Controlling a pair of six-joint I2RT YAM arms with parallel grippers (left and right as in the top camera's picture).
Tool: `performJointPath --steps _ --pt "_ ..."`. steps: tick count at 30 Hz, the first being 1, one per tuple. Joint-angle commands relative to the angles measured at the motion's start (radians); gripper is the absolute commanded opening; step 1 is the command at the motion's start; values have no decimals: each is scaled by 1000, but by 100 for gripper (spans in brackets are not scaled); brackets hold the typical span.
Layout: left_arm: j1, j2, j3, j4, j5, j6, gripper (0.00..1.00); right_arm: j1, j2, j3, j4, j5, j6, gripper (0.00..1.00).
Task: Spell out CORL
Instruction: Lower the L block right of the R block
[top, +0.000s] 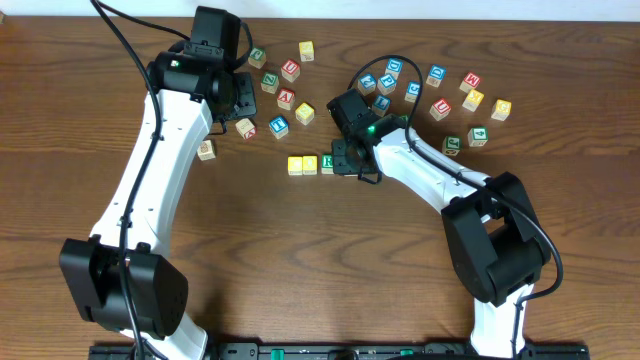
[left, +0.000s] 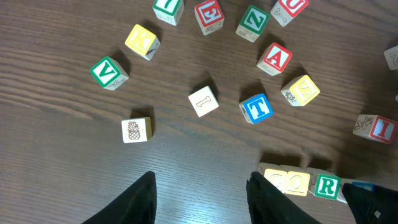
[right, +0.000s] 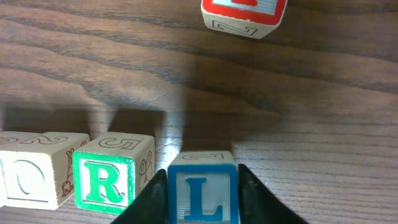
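Four-cube row (top: 310, 164); L (right: 202, 196) between fingers (right: 149, 200)

Overhead, the L cube (right: 202, 194) is masked by the right gripper (top: 343, 163), and the letters on the yellow cubes (top: 296, 165) are too small to be read. On the right wrist view, the L cube's base is cut off by the bottom edge, the O cube (right: 34, 179) is clipped at the left, and the red-lettered cube (right: 244, 14) is sliced by the top edge, its letter left unreadable.
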Motion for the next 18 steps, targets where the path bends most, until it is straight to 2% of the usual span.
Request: performJointPath --steps 1,7,14,18 --pt "0 -27 25 -2 -17 9 46 9 0 -6 2 16 13 38" --pt "0 -27 25 -2 -17 9 47 15 0 -6 2 16 13 42" --pt "1 -27 25 -1 -17 9 47 13 -16 27 -8 -7 10 39" --pt "1 -27 25 -2 -17 9 47 11 -69 43 -21 -6 0 41"
